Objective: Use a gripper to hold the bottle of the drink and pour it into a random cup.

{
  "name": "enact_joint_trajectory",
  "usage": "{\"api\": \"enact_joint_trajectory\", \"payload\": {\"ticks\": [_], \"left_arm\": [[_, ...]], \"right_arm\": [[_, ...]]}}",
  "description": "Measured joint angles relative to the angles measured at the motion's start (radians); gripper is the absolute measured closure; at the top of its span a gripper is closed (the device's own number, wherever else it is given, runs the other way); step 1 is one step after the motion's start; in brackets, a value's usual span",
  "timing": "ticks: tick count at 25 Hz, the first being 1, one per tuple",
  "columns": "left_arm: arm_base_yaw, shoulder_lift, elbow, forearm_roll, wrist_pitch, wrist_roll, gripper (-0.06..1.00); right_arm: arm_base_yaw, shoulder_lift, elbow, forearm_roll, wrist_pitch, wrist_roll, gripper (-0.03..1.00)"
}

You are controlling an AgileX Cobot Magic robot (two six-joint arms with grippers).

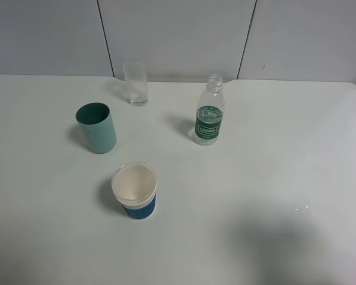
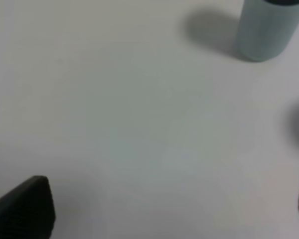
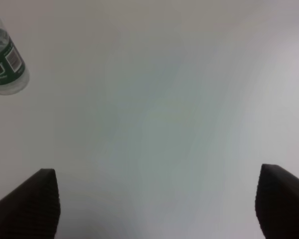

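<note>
The bottle of the drink (image 1: pixel 209 113) stands upright and uncapped at the back middle of the white table, clear with a dark green label. It also shows in the right wrist view (image 3: pixel 5 59), far off to one side of my right gripper (image 3: pixel 159 199), which is open and empty above bare table. My left gripper (image 2: pixel 167 204) is open and empty too, with a teal cup (image 2: pixel 266 27) ahead of it. Three cups stand left of the bottle: the teal cup (image 1: pixel 97 127), a clear glass (image 1: pixel 135 83) and a blue paper cup (image 1: pixel 134 191). Neither arm shows in the exterior high view.
The white table (image 1: pixel 273 178) runs back to a grey panelled wall (image 1: pixel 178 35). A soft shadow lies on the table at the front right (image 1: pixel 273 243). A few small wet spots (image 1: pixel 302 208) sit right of centre.
</note>
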Motion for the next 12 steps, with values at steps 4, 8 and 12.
{"api": "enact_joint_trajectory", "payload": {"ticks": [4, 8, 12], "left_arm": [[0.0, 0.0, 0.0, 0.0, 0.0, 0.0, -0.05], [0.0, 0.0, 0.0, 0.0, 0.0, 0.0, -0.05], [0.0, 0.0, 0.0, 0.0, 0.0, 0.0, -0.05]], "right_arm": [[0.0, 0.0, 0.0, 0.0, 0.0, 0.005, 0.19], [0.0, 0.0, 0.0, 0.0, 0.0, 0.005, 0.19], [0.0, 0.0, 0.0, 0.0, 0.0, 0.005, 0.19]]}}
